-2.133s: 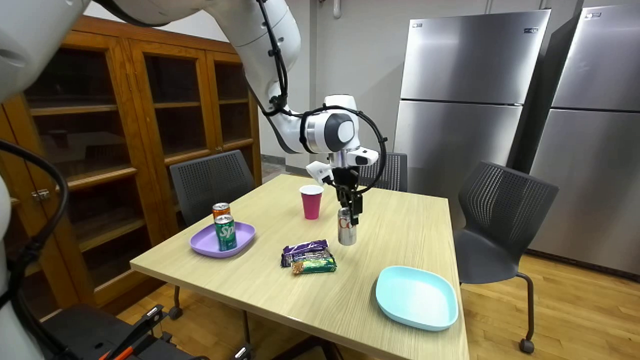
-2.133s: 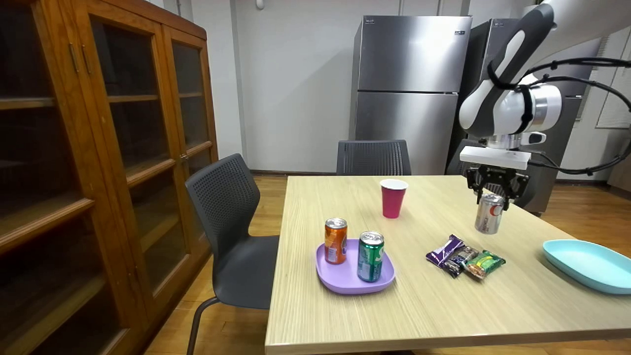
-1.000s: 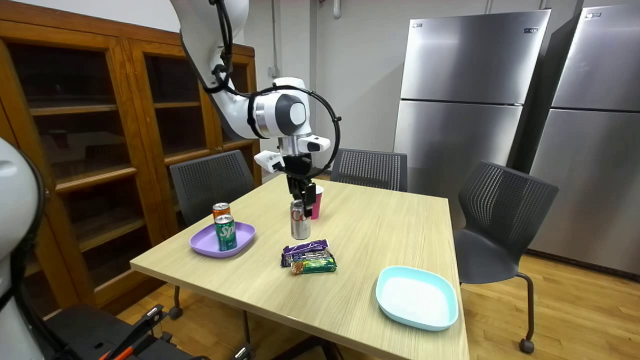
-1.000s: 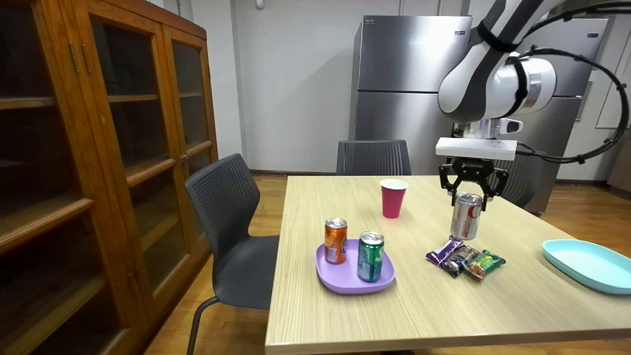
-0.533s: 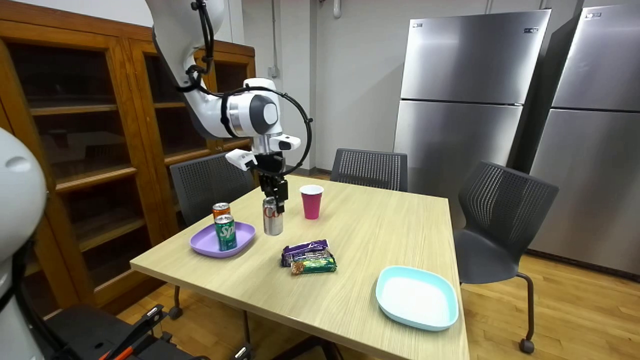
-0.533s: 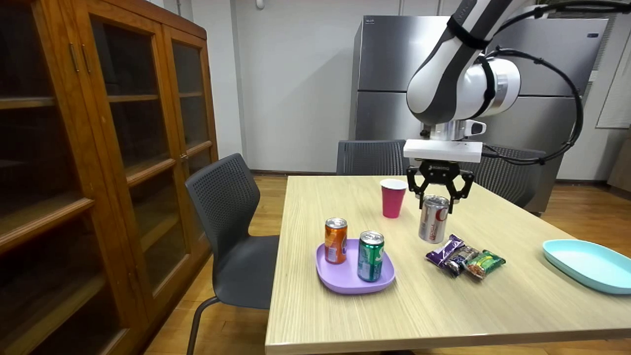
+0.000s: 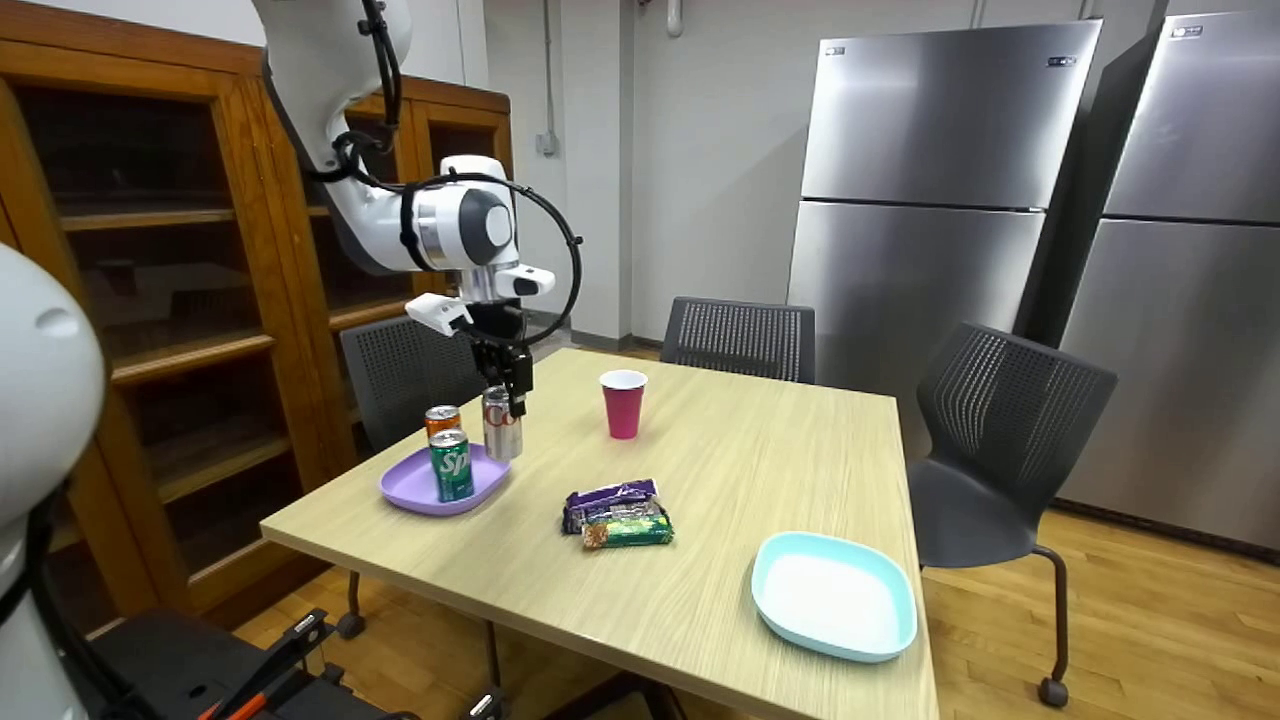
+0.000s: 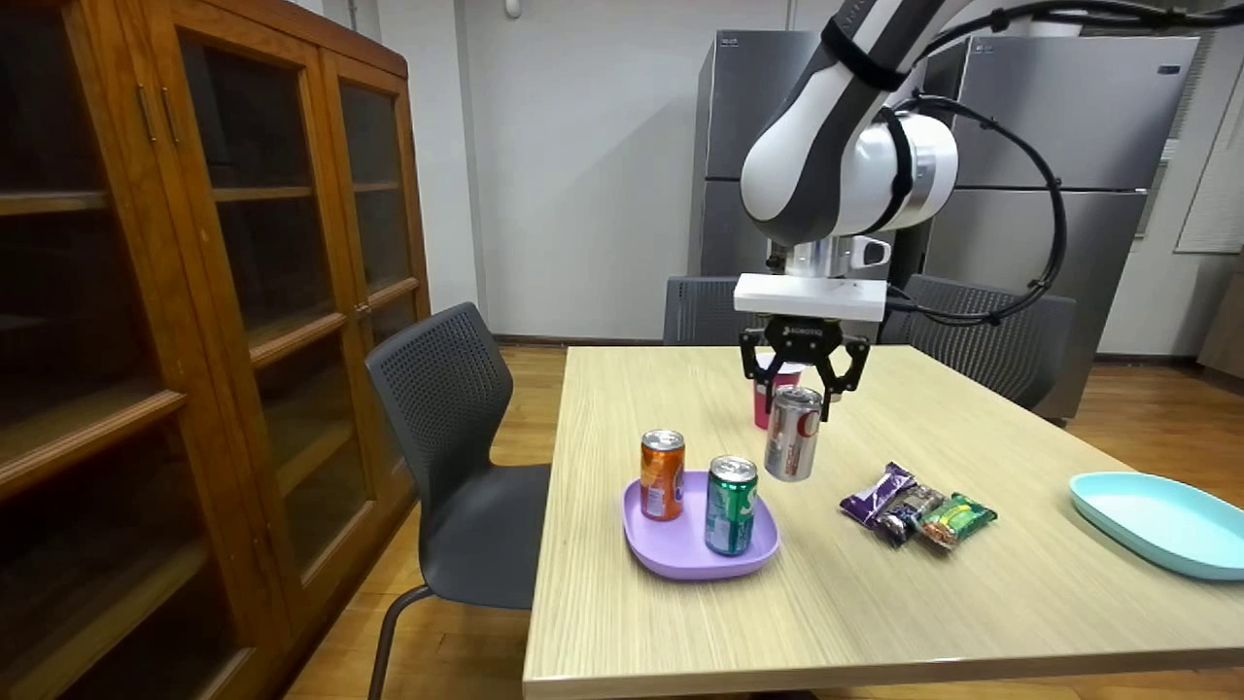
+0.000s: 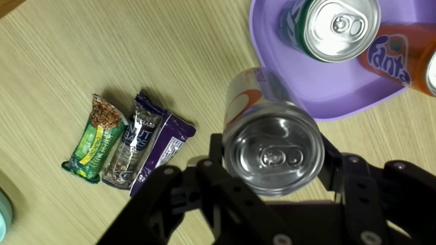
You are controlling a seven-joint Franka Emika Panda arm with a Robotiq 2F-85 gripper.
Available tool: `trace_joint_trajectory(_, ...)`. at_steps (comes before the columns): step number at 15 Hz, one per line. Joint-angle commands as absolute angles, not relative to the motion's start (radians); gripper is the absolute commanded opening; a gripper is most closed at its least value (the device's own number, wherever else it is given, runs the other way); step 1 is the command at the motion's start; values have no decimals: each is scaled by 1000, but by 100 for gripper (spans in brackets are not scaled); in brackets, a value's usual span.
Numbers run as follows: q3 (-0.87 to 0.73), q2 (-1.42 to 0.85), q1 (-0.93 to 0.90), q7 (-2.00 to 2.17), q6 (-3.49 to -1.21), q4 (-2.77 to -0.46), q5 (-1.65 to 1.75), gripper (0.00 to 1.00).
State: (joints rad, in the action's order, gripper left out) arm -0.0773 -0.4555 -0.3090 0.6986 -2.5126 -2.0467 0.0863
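Gripper (image 8: 797, 407), jaws snug around a silver can (image 8: 791, 447) | pale wood table (image 8: 875, 617) below | gray chairs (image 8: 444, 394) about its sides | glass-doored cabinet (image 8: 212, 360) alongside, steel fridges (image 7: 935, 130) beyond!

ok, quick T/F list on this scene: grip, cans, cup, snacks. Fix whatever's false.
1. The gripper holds the silver can. True.
2. The cup lies on its side. False: the pink cup stands upright.
3. The orange can and the green can stand on the purple plate. True.
4. The turquoise tray carries the snacks. False: three snack bars lie on the table.
5. The orange can reads "Fanta" in the wrist view. True.
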Motion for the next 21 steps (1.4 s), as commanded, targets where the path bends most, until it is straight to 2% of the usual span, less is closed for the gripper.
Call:
trace_joint_trajectory(1,-64,-477,-322,721,-2479,-1990,112,39)
trace_joint_trajectory(21,-45,-675,-369,687,-2430,-1764,97,39)
